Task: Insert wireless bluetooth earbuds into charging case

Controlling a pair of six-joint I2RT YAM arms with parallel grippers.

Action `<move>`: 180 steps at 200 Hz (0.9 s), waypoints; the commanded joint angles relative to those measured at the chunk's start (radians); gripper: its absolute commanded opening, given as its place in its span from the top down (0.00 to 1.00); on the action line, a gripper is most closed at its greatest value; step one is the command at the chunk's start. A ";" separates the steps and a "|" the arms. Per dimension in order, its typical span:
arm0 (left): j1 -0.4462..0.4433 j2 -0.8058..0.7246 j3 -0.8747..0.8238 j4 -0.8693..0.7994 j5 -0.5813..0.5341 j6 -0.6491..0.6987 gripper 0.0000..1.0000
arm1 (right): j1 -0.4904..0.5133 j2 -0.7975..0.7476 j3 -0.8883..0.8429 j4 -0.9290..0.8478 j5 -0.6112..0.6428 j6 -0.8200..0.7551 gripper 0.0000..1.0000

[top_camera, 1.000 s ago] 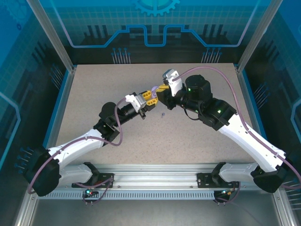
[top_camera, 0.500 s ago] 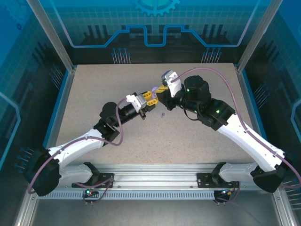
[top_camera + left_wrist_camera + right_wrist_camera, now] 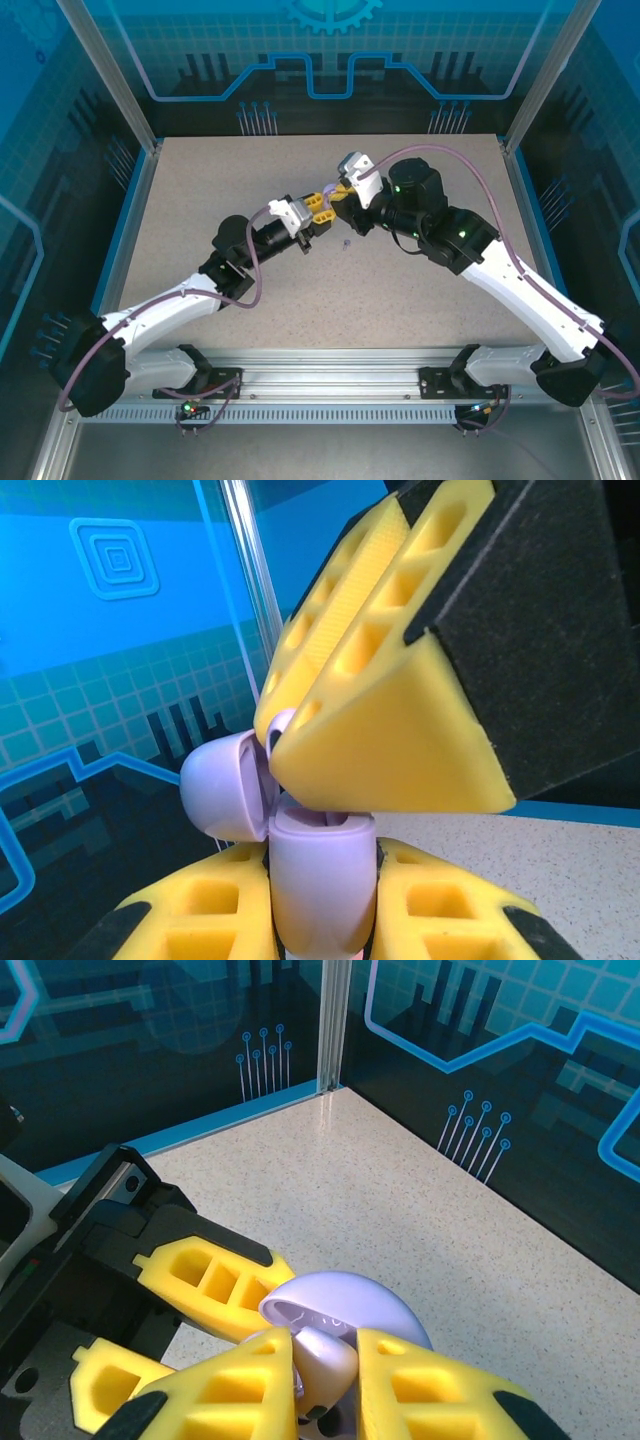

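A lilac charging case (image 3: 322,895) stands upright between the yellow fingers (image 3: 190,920) of my left gripper (image 3: 320,865), which is shut on it. Its lid (image 3: 225,785) is flipped open to the left. My right gripper (image 3: 325,1338) comes down on the case's mouth from above, part open around a purple earbud (image 3: 330,1365) right at the opening under the lid (image 3: 350,1305). In the top view the left gripper (image 3: 318,206) and right gripper (image 3: 342,193) meet over the table's middle with the case (image 3: 328,192) between them. Another small purple earbud (image 3: 346,243) lies on the table just below them.
The speckled table (image 3: 250,290) is walled by blue panels and metal posts at the back and sides. Both arms reach inward from the near edge, and their cables loop above them.
My right gripper has barely moved at the case's mouth with the earbud. The left gripper and case have stayed put.
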 commanded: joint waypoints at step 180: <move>-0.005 0.060 -0.001 0.156 -0.104 -0.115 1.00 | -0.135 0.023 0.179 -0.076 0.016 0.383 0.37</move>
